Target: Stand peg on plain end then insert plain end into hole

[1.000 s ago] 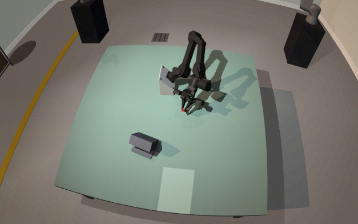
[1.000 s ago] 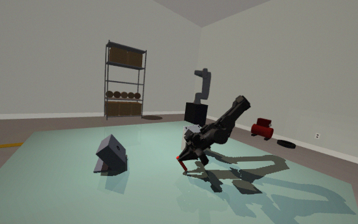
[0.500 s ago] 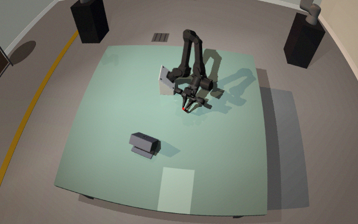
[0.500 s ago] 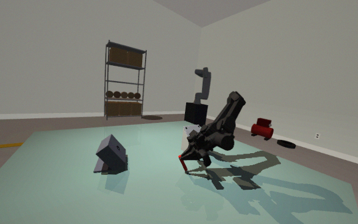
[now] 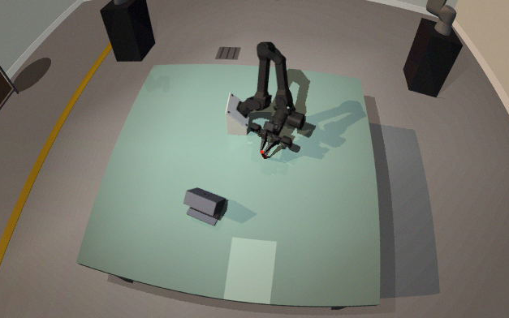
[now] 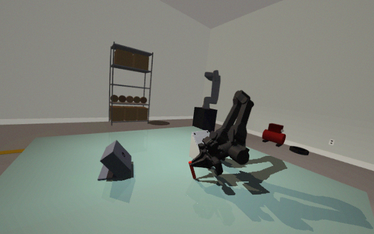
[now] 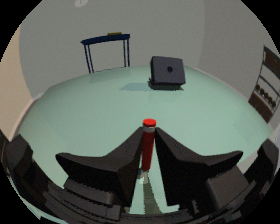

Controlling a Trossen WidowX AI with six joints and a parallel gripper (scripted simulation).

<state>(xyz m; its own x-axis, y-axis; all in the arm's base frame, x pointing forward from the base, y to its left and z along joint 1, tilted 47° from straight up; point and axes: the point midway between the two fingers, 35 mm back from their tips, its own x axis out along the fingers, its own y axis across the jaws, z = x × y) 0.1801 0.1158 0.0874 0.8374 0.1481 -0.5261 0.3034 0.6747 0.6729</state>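
While the end effector (image 5: 267, 155) (image 6: 192, 171) (image 7: 148, 129) grips the red peg (image 5: 263, 154) (image 6: 192, 171) (image 7: 148, 147) between its fingers, the peg stands nearly upright, slightly tilted, white-banded end uppermost. Whether its lower end touches the desk (image 5: 166, 162) (image 6: 155, 203) (image 7: 91, 110) cannot be told. The dark sloped panel (image 5: 204, 200) (image 6: 117, 159) (image 7: 167, 71), its single hole unfilled, sits on the desk, well apart from the peg.
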